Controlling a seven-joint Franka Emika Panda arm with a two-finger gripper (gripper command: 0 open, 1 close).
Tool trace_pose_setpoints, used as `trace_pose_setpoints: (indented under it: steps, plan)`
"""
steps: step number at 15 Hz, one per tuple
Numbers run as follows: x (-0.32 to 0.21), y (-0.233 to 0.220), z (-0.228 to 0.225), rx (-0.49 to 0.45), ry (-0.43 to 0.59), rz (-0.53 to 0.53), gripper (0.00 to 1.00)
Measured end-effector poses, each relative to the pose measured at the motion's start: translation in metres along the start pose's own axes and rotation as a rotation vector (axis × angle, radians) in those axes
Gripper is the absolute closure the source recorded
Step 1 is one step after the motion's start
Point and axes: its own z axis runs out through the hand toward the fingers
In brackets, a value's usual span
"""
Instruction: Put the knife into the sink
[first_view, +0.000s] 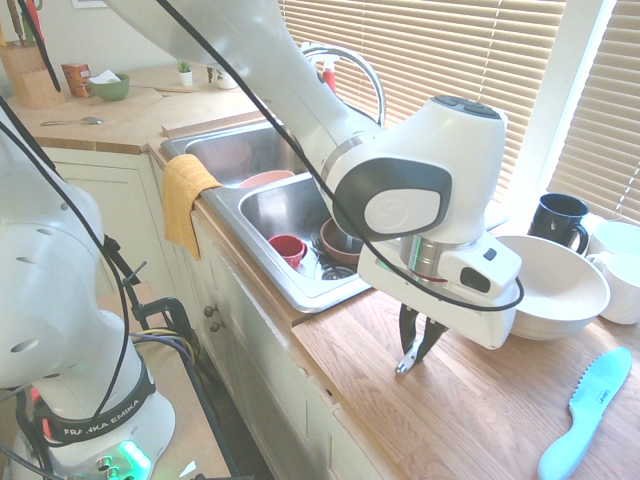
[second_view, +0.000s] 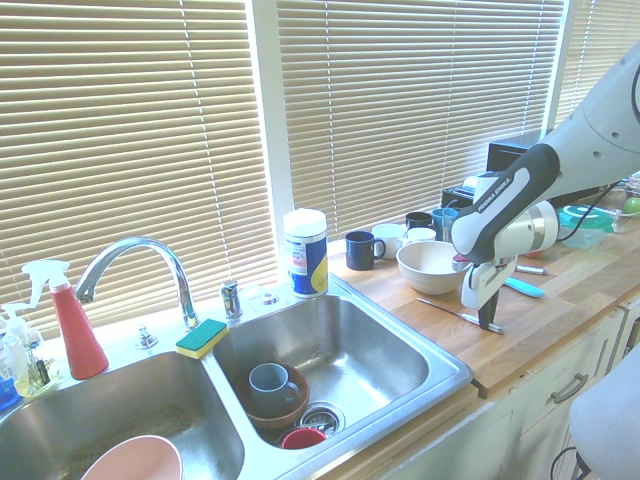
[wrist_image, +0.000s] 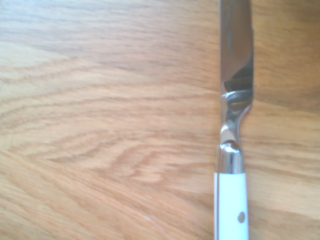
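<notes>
Seen from the first exterior side, with a clock dial laid over the picture and centred on the gripper (first_view: 411, 357), the slim knife (second_view: 462, 316) is lying at the centre, on the wooden counter (first_view: 345, 340). The pincer is closing around its pale handle, the two fingers coming together low over the wood, so I'm judging that the grasp is just about made. The sink (first_view: 325, 298) is waiting toward eleven o'clock, its nearer basin holding the red cup (first_view: 288, 250) and the brown bowl (first_view: 341, 243). The big white bowl (first_view: 550, 292) is sitting at two o'clock, and the light-blue knife (first_view: 590, 400) is lying between three and four. So reaching the knife is looking done; lifting it, carrying it over the rim and letting it go in the basin are all remaining. The slim handle could be slipping or twisting if the hold is proving weak.
</notes>
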Motion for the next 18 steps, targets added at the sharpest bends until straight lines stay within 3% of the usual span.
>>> trace_pose_setpoints:
  steps: [4, 9, 13, 18]
  plan:
    - [-0.003, -0.008, -0.006, 0.014, -0.01, 0.003, 1.0]
    - [-0.03, -0.057, -0.056, 0.041, 0.001, -0.025, 1.0]
    - [-0.068, -0.137, -0.082, 0.052, 0.0, 0.034, 1.0]
    - [-0.125, -0.241, -0.07, 0.062, 0.085, 0.163, 1.0]
